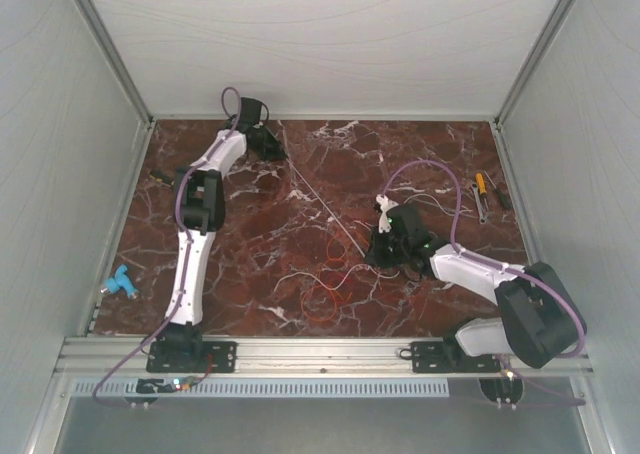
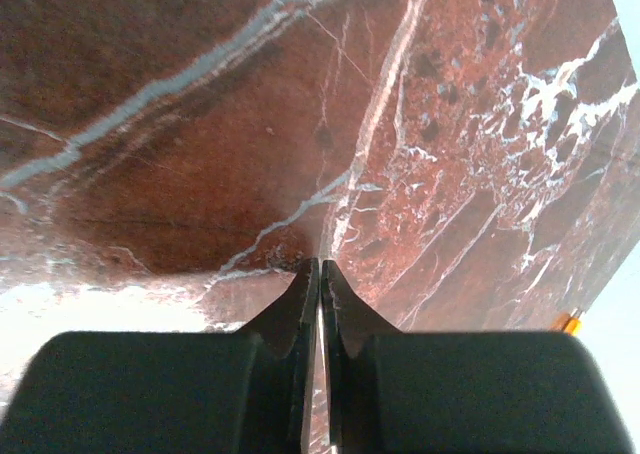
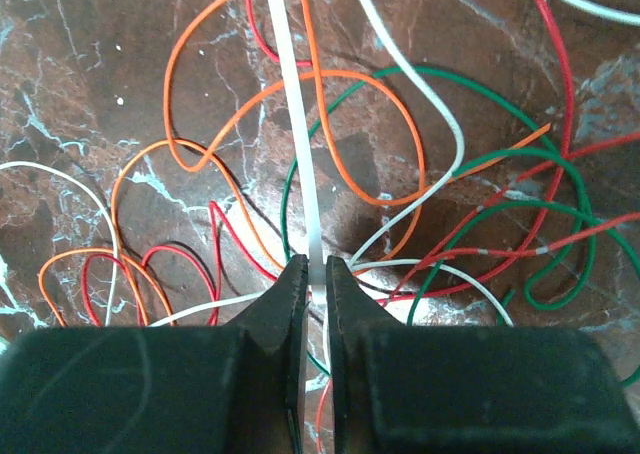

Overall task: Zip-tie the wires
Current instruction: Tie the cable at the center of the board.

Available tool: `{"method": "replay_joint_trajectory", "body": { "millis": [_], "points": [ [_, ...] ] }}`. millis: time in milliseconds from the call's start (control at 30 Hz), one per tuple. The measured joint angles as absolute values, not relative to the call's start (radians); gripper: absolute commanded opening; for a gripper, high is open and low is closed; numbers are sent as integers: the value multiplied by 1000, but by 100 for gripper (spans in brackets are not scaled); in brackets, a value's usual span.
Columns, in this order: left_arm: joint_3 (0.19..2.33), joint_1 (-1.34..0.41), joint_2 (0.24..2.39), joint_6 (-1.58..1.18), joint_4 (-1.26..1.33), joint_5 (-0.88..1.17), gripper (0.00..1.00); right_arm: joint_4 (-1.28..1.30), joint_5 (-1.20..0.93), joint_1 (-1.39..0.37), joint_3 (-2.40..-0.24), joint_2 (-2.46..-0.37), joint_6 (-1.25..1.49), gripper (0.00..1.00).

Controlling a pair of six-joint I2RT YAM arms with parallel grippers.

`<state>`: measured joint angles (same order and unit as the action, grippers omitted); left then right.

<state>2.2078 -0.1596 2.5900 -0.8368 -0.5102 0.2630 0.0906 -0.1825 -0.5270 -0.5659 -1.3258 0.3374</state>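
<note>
The zip tie [image 1: 325,206] is laid out straight on the red marbled surface [image 1: 420,154]. In the top view it runs diagonally from the upper left of centre down towards the centre of the frame. It is held at both ends.

The left claw [image 1: 272,146] is positioned at the upper left of the surface, near the far edge. In the left wrist view its jaws are pressed almost together, and a thin pale strip is clamped in the narrow slit between them. The upper end of the zip tie is gripped here.

The right claw [image 1: 380,246] is positioned just right of centre. In the right wrist view its jaws are closed on the lower end of the zip tie [image 3: 290,104], which extends from the fingertips to the top edge of the frame.

The wires [image 1: 325,286] are located at lower centre, just left of the right claw. In the right wrist view, orange, red, white and green strands [image 3: 420,164] are seen in loose loops, and several are crossed by the zip tie.

Hand tools [image 1: 482,196] are placed at the right edge, and a blue object [image 1: 118,284] at the lower left.
</note>
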Motion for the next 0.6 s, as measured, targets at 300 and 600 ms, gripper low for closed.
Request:
{"method": "replay_joint_trajectory", "body": {
  "millis": [300,600],
  "points": [
    [2329,-121,2647,-817,-593,244,0,38,-184,-525,-540,-1331,364,0],
    [2394,-86,2681,-819,-624,250,0,8,-188,-524,-546,-1336,365,0]
  ]
}}
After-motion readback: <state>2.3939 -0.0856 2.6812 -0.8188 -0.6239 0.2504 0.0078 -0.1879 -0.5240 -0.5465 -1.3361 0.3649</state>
